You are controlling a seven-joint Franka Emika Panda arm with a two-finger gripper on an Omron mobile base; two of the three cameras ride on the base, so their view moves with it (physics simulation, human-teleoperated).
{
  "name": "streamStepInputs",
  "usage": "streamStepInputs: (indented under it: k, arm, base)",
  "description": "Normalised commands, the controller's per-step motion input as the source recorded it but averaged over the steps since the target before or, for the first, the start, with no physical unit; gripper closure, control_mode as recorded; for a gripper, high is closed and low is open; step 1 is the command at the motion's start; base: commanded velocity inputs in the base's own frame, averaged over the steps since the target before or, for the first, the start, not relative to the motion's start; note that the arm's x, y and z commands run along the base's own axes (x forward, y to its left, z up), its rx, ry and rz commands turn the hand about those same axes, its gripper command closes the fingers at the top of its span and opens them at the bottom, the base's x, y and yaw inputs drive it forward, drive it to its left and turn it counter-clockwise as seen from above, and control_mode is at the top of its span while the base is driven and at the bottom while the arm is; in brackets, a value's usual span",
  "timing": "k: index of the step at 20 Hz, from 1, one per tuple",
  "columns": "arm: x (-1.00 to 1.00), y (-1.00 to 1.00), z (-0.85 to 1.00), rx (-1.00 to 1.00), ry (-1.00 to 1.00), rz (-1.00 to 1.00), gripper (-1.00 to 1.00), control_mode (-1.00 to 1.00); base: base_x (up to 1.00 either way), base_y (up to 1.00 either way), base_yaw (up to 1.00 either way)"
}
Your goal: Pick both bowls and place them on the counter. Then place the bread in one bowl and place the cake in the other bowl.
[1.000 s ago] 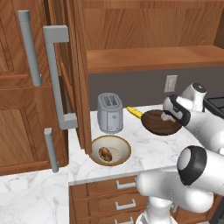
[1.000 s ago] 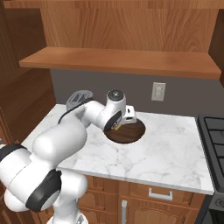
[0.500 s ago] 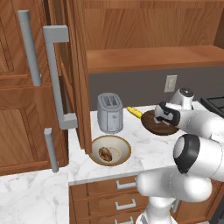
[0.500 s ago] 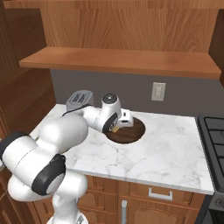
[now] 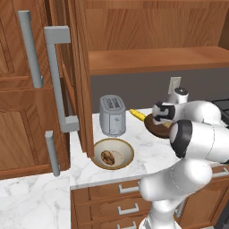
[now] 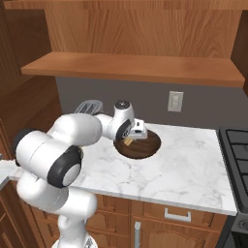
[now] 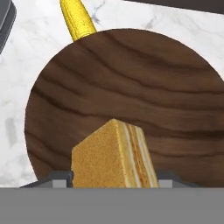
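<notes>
The gripper [image 6: 133,136] is pinching the cake [image 7: 114,155] between its jaws and hanging directly over the dark wooden bowl [image 7: 127,98] on the marble counter [image 6: 189,164]. With the bowl's floor lying straight below the cake, the drop is looking like a plain release. The bread [image 5: 108,157] is sitting in the beige bowl [image 5: 112,153], well apart.

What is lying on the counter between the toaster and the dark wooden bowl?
A yellow corn cob lies on the marble between the toaster and the dark wooden bowl, seen in the left base view.
</notes>
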Motion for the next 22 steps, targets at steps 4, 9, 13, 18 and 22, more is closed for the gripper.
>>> streamStepInputs:
  k: [4, 9, 13, 18, 22]
  arm:
    - [0.25, -0.06, -0.22, 0.0, 0.09, 0.0, 1.0, -1.0]
    - [0.13, -0.14, -0.25, 0.0, 0.05, 0.0, 1.0, -1.0]
    - [0.04, -0.12, -0.28, 0.0, 0.04, 0.0, 1.0, -1.0]
    - [0.04, -0.05, -0.31, 0.0, 0.05, 0.0, 1.0, -1.0]
    - [0.17, 0.0, -0.26, 0.0, 0.04, 0.0, 1.0, -1.0]
  base:
    - [0.0, 0.0, 0.0]
    - [0.0, 0.0, 0.0]
    - [0.0, 0.0, 0.0]
    - [0.0, 0.0, 0.0]
    - [0.0, 0.0, 0.0]
